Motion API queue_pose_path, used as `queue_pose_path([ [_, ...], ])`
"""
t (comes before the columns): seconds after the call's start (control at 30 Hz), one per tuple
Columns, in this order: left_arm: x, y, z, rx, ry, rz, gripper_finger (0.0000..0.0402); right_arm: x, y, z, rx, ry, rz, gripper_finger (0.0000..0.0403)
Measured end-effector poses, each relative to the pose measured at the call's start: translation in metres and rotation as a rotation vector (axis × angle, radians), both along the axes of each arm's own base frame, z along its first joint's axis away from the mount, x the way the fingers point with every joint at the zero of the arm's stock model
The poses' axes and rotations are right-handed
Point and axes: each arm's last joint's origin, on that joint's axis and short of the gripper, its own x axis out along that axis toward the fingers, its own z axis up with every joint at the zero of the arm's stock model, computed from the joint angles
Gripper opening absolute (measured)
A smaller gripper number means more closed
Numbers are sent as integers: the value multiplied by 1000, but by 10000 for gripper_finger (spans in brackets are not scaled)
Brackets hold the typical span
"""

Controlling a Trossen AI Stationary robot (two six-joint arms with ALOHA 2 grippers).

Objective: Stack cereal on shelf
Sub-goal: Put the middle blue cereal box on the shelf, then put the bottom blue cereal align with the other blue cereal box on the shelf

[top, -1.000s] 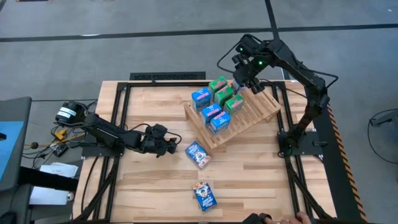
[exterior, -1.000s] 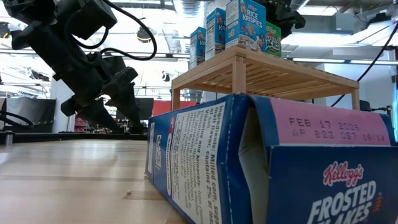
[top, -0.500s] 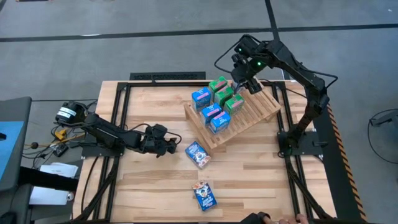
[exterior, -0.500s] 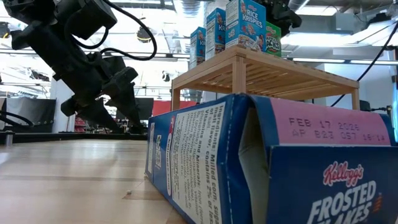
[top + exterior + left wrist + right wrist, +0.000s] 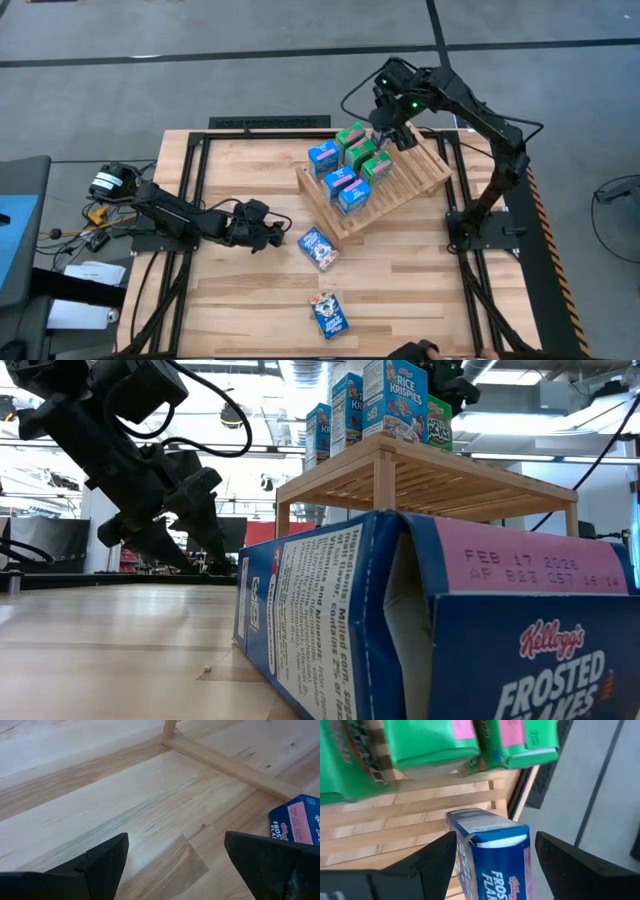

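Since the earlier frame our right gripper (image 5: 392,132) has lifted slightly off the shelf's (image 5: 415,180) far edge, its fingers spreading from a blue cereal box (image 5: 492,852) that stands between them without contact. Our left gripper (image 5: 272,236) rests low near the table's (image 5: 420,290) left middle, fingers spread wide on nothing. Two blue boxes lie flat: one (image 5: 318,247) just right of that gripper, one (image 5: 329,313) by the near edge. We judge this the release step; next we must withdraw upward without toppling the green boxes (image 5: 360,150) beside it.
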Motion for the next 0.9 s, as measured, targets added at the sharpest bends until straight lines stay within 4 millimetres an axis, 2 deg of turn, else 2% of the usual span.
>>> queue_pose_path([
  [0.27,0,0,0,-3,3,-3,320,-7,10,18,-124,-52,-54,296],
  [0.4,0,0,0,-9,4,-7,320,-15,23,30,-198,-57,-85,296],
  [0.6,6,-3,3,-47,-50,-52,320,-27,62,50,-204,-172,-214,296],
  [0.77,19,-6,18,-4,-190,-145,320,-43,103,68,-115,-323,-252,296],
  [0.9,31,-9,29,15,-305,-290,320,-58,133,80,10,-462,-304,295],
])
